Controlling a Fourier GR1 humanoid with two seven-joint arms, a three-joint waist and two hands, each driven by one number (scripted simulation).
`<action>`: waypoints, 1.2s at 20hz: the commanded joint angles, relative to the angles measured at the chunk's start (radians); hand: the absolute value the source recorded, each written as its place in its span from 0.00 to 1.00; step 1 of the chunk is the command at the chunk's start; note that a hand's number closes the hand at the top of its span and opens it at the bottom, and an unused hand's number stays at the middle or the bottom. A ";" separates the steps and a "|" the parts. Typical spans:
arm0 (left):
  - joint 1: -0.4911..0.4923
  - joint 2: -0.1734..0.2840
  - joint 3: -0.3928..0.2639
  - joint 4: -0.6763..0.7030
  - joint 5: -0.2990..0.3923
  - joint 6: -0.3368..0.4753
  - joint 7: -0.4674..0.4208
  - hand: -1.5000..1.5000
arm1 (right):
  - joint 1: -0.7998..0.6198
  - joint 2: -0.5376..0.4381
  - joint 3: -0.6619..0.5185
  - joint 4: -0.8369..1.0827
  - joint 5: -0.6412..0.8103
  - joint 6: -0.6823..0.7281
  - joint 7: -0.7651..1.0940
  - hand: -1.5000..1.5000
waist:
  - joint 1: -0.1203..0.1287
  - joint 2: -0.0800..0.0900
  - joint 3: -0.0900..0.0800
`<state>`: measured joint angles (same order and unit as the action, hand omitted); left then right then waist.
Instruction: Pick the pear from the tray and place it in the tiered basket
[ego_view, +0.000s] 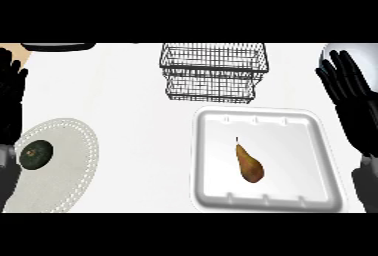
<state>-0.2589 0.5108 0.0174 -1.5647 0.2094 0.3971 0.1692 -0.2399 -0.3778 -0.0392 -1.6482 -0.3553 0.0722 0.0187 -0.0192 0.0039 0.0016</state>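
On the tray (214, 150), the pear (249, 163) lay untouched, stem toward the basket (212, 70), long axis roughly front-to-back. Right hand (353, 95) was nearer, pear to its left; both it and the left hand (10, 95) were released, fingers straight.

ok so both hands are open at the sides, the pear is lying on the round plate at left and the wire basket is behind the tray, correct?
One thing is off: the pear lies in the white tray, not on the round plate, which holds a dark green fruit. The head view shows it. The left hand and right hand are open, with the wire basket behind the tray.
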 joint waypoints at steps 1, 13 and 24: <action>-0.037 -0.036 -0.053 -0.032 -0.005 -0.046 0.068 0.50 | -0.007 -0.028 -0.028 0.036 -0.010 0.064 0.005 1.00 | 0.017 -0.004 -0.001; 0.080 -0.228 -0.262 0.049 0.104 -0.238 0.041 0.50 | 0.242 0.021 0.133 0.114 0.409 -0.146 -0.233 0.00 | 0.011 -0.004 -0.002; 0.086 -0.226 -0.255 0.088 0.105 -0.282 0.009 0.50 | 0.165 -0.227 0.361 -0.255 0.828 -0.052 0.405 0.00 | 0.005 -0.013 -0.009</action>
<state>-0.1778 0.2922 -0.2383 -1.4867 0.3113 0.1249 0.1912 -0.0474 -0.5254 0.2700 -1.7985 0.3381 -0.0228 0.2208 -0.0111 -0.0061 -0.0046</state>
